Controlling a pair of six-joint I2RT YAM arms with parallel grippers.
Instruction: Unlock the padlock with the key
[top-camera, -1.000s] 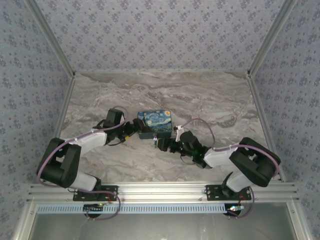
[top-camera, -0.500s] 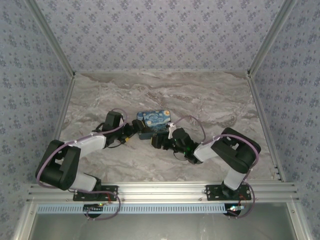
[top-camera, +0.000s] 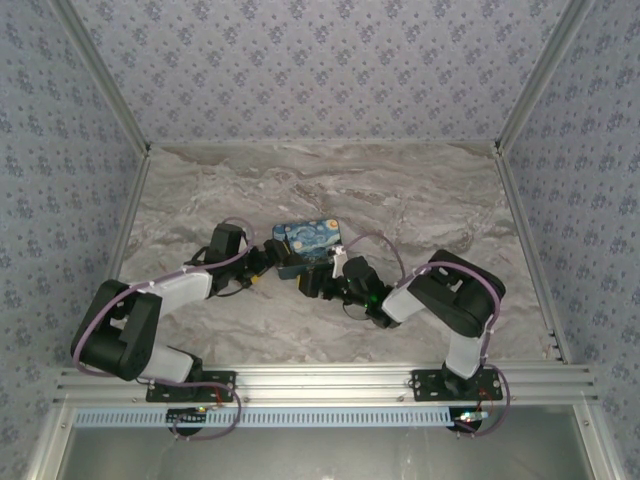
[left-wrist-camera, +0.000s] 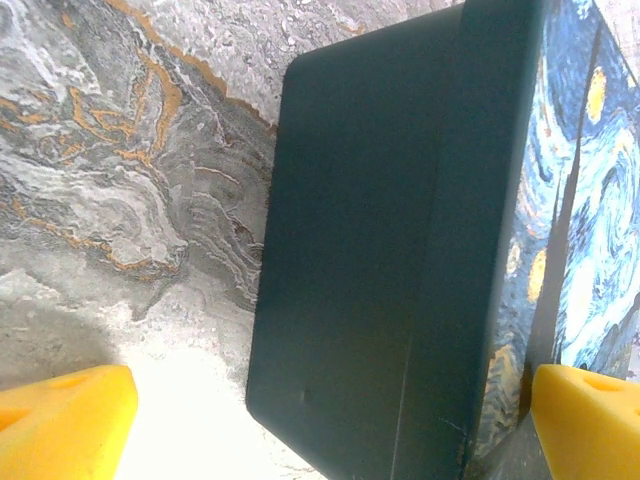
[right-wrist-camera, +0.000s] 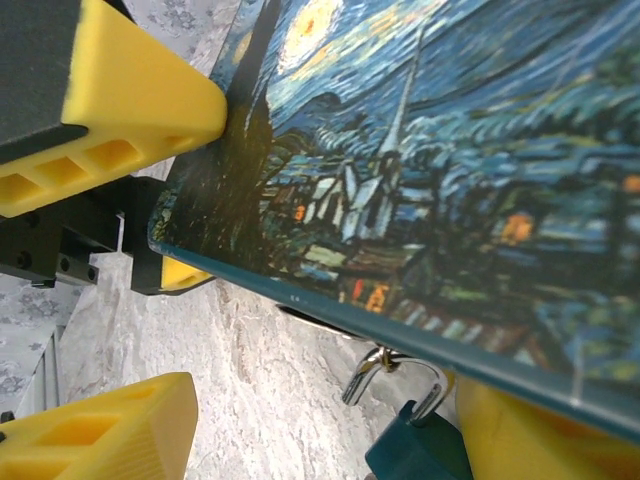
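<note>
One blue box, apparently above padlock

obstacle: blue box, padlock hanging at its edge | free: table behind it

Blue starry-night box on grey marble table, floral-patterned walls, aluminium rail along near edge

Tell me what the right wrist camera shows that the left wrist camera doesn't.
Right wrist view's extras: the padlock, its silver shackle hanging below the edge of the blue starry-night box, plus the lid's painted village and church spire. Left wrist view's extras: the box's plain dark side and orange veins in the marble table. Shared: the box, the marble, and the open yellow-fingered left gripper around the box.
</note>
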